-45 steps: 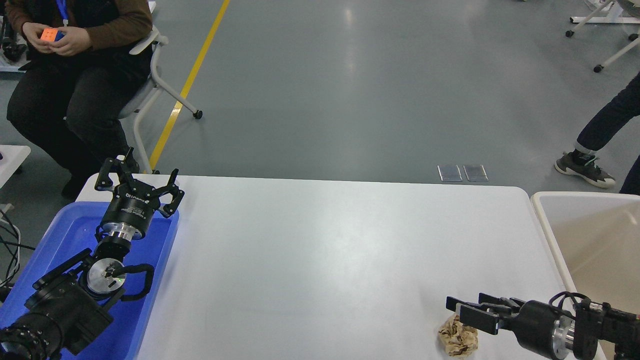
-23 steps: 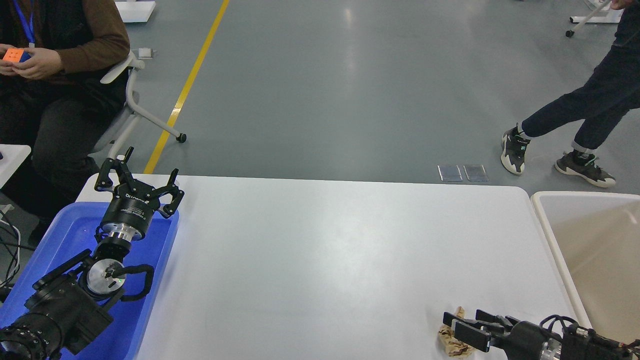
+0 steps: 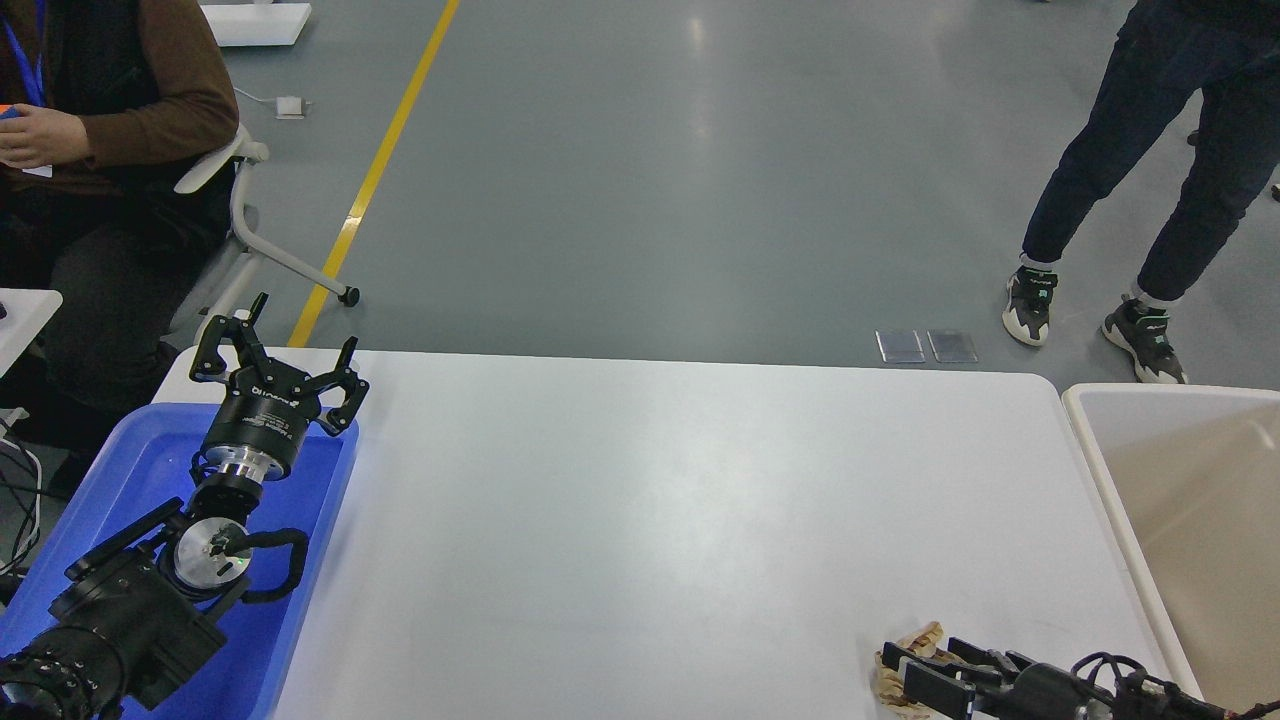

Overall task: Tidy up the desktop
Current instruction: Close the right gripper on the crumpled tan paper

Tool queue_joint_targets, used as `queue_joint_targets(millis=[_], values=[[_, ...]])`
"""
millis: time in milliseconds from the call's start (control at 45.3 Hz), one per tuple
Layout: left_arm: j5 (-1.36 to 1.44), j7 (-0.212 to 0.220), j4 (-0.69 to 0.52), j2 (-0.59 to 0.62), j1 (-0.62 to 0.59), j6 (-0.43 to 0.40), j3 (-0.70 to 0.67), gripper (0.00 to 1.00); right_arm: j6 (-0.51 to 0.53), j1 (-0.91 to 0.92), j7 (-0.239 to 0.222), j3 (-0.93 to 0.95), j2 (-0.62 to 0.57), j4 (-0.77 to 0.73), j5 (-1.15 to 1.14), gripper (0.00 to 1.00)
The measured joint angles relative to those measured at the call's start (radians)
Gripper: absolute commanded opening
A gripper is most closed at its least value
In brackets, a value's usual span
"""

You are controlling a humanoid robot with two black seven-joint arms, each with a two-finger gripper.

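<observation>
The white desktop (image 3: 650, 500) fills the middle of the head view. A crumpled brown paper wad (image 3: 918, 638) lies at its front right edge. My right gripper (image 3: 898, 668) comes in low from the bottom right, and its two fingers stand apart on either side of the wad, partly covering it. I cannot tell if the fingers touch it. My left gripper (image 3: 275, 362) is open and empty, held above the far end of the blue tray (image 3: 130, 470) at the table's left.
A beige-white tub (image 3: 1180, 480) stands off the table's right edge. A seated person (image 3: 90, 150) and a chair (image 3: 250, 230) are at the back left. A standing person (image 3: 1140, 150) is on the floor at the back right.
My right gripper has dropped lower and toward the front edge, down around the paper wad. The left arm has not moved. The person at the right has stepped further into view.
</observation>
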Motion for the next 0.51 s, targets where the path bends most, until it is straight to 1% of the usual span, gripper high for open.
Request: queue_joint_targets(millis=[508], values=[[0.000, 0.000, 0.000, 0.000, 0.000, 0.000, 0.000, 1.00, -0.023, -0.001, 0.034, -0.013, 0.009, -0.028, 0.000, 0.99]])
